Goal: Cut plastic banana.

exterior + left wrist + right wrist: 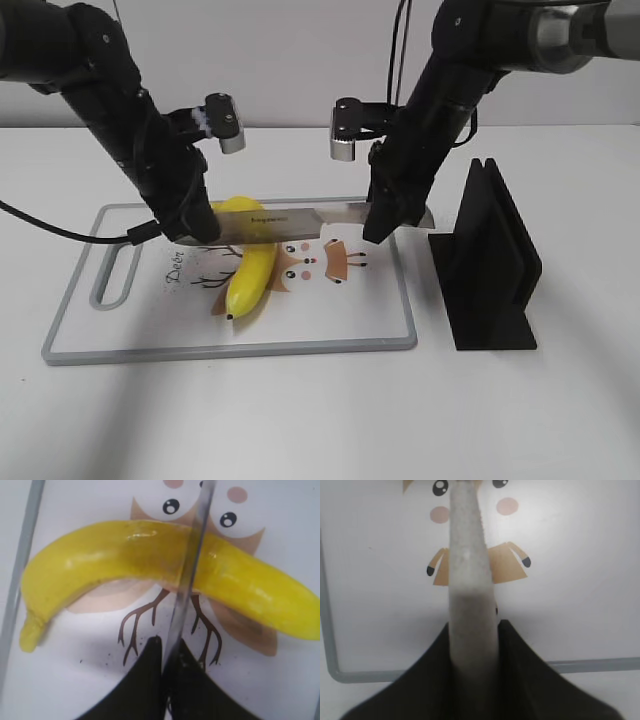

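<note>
The plastic banana [252, 282] lies whole on the white cutting board [230, 348], over a deer print. A silver knife [290, 222] spans across it, edge down. My left gripper [200, 230] is shut on the blade's far end, and my right gripper [378, 228] is shut on the grey handle. In the left wrist view the blade [192, 565] crosses the middle of the banana [100, 555], just ahead of the left fingertips [167, 647]. The right wrist view shows the handle [470, 580] between the right fingers [472, 630]. I cannot tell whether the blade touches the banana.
A black knife stand [490, 265] stands on the table just right of the board. The board has a handle slot [115, 275] at its left end. The board's grey rim [330, 660] shows in the right wrist view.
</note>
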Controlling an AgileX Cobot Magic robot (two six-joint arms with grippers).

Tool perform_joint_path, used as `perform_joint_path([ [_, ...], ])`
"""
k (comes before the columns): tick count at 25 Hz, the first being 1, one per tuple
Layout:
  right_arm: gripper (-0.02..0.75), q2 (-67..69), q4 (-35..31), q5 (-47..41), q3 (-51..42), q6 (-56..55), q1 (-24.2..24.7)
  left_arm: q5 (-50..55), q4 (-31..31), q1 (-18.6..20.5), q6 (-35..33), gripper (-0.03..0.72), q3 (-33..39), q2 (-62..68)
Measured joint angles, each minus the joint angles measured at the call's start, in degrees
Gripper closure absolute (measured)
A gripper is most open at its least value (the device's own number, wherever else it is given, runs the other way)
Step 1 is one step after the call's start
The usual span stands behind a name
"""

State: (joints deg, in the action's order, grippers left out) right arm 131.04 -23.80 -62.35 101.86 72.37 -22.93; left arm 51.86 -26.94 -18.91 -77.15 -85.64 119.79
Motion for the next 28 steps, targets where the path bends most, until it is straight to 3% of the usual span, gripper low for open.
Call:
perform_joint_path([
  [8, 0.555, -6.3, 0.6, -7.1, 6.8, -4.7, -0.5, 4.1, 5.4, -0.4, 0.8, 0.697, -1.9, -10.7],
  [22, 0.549, -9.6, 0.4, -8.6, 9.4, -4.8, -0.8, 5.9, 5.4, -0.4, 1.3, 0.686, -2.3, -16.3],
  [24, 0.552, -9.6, 0.8, -8.8, 9.4, -4.9, -0.8, 5.0, 4.7, -0.3, 1.8, 0.615, -2.3, -16.3],
  [28, 0.57, -9.6, 1.5, -8.6, 9.4, -6.0, -1.0, 2.4, 3.1, -0.2, 3.2, 0.292, -2.3, -16.3],
])
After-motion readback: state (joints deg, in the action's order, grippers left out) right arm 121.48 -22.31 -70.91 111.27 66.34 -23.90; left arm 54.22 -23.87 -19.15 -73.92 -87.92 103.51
